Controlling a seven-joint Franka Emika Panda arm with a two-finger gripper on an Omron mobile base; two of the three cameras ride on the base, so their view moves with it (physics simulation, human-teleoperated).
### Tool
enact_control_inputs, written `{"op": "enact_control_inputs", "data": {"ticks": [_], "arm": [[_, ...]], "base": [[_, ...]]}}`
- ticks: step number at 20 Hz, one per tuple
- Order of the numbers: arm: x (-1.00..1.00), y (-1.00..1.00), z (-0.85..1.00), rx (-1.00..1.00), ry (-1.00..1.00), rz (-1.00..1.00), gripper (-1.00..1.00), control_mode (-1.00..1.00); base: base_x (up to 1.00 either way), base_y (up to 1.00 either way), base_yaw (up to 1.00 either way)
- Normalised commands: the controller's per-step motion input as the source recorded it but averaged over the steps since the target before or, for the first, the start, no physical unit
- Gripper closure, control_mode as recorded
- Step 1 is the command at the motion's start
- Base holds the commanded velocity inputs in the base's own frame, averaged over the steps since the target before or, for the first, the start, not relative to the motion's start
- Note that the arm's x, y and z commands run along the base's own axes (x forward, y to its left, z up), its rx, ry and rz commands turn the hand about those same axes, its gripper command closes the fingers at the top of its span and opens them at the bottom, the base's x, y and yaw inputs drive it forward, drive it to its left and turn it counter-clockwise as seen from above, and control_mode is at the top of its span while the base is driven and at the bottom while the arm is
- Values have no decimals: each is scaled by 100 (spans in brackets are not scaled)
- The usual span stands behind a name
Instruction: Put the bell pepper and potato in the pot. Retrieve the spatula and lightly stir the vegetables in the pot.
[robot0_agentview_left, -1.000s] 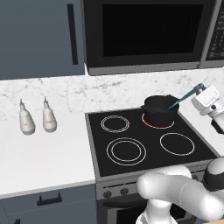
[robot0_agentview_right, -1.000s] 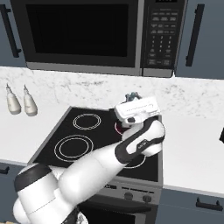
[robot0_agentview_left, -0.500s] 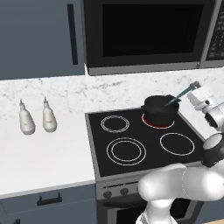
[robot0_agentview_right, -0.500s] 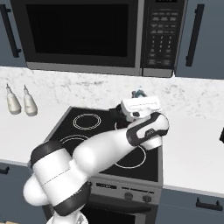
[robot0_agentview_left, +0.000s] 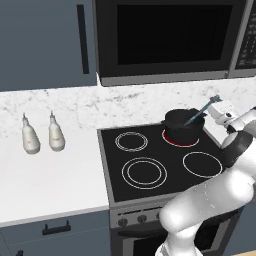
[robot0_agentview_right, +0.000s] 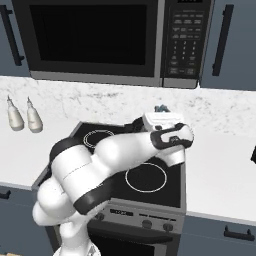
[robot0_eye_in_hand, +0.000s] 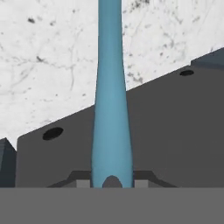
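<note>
1. The pot (robot0_agentview_left: 183, 128) is seen on the glowing back burner, below and ahead of the fingers.
2. The spatula (robot0_agentview_left: 199, 112) is slanted from the gripper (robot0_agentview_left: 216, 101) down into the pot, long axis running away from the fingertips.
3. The handle (robot0_eye_in_hand: 111, 100) is pinched between nearly closed fingers.

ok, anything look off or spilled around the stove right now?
Nothing stands out. The squat black pot sits upright on the glowing red back-right burner, the blue spatula slants into it from the gripper, jaws shut on its handle. No spill on the black cooktop; the two white nozzle bottles stand upright on the counter.
</note>
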Motion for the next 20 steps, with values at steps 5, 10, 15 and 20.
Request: {"op": "enact_control_inputs", "data": {"ticks": [5, 10, 15, 20], "arm": [[67, 0, -24, 1, 9, 0, 100, -100], [62, -11, -30, 0, 5, 0, 100, -100], [39, -15, -48, 0, 5, 0, 100, -100], [20, -27, -63, 0, 10, 0, 100, -100]], "base": [[0, 0, 0], [0, 0, 0], [0, 0, 0], [0, 0, 0]]}}
